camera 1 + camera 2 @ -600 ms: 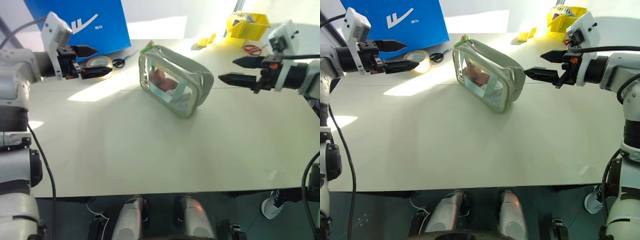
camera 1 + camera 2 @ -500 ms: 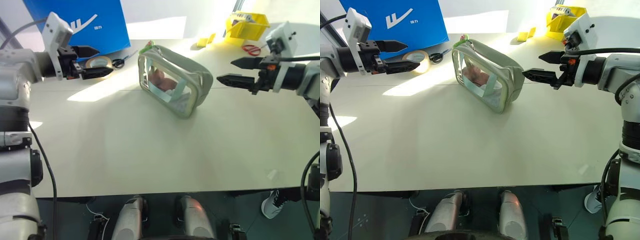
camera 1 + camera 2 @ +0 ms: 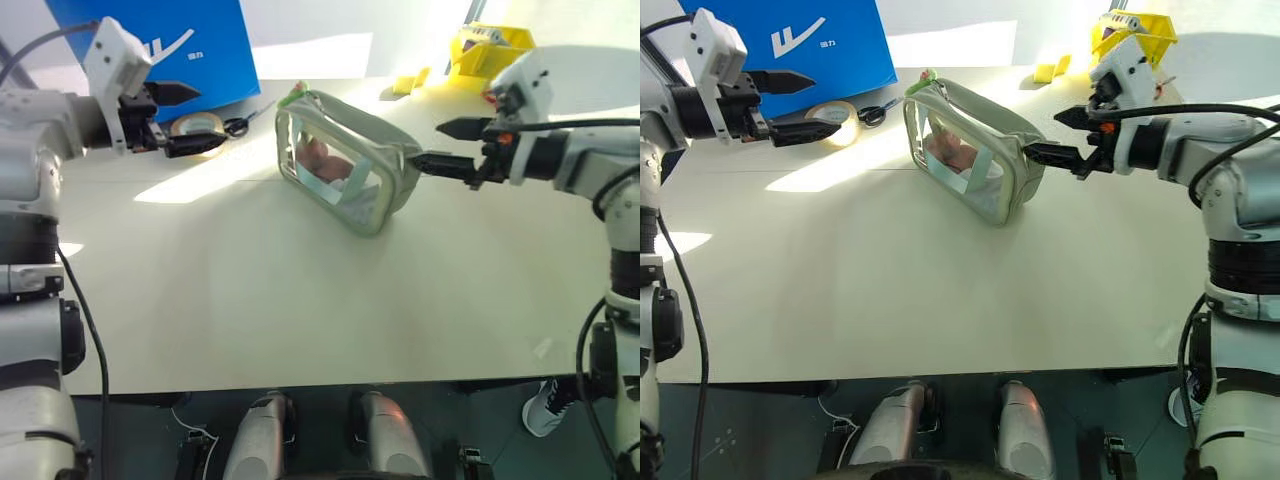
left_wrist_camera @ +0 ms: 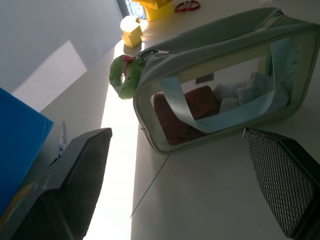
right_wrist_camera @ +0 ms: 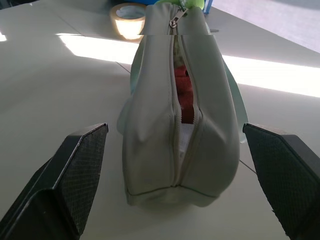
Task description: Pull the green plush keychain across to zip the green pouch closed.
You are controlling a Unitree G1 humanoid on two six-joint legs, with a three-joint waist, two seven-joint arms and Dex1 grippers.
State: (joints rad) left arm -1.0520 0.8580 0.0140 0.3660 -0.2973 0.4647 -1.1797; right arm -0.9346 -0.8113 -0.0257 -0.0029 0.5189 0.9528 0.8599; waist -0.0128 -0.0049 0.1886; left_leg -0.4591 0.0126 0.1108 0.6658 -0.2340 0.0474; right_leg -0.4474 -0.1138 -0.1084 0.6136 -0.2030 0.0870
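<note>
Right gripper [image 3: 1042, 136] has closed in on the green pouch [image 3: 345, 160] at mid-table, jaws spread wide at its near-right end. Zipper gapes open, apparently. Left gripper [image 3: 188, 120] hangs spread, well apart. Green plush keychain [image 4: 123, 76] sits untouched at the pouch's far end.

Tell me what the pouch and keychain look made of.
Pouch: soft matte sage fabric, judging by its seams and sagging top, with a glossy clear window, likely plastic, showing the contents. Keychain: fuzzy bright-green plush, by its fluffy outline.
</note>
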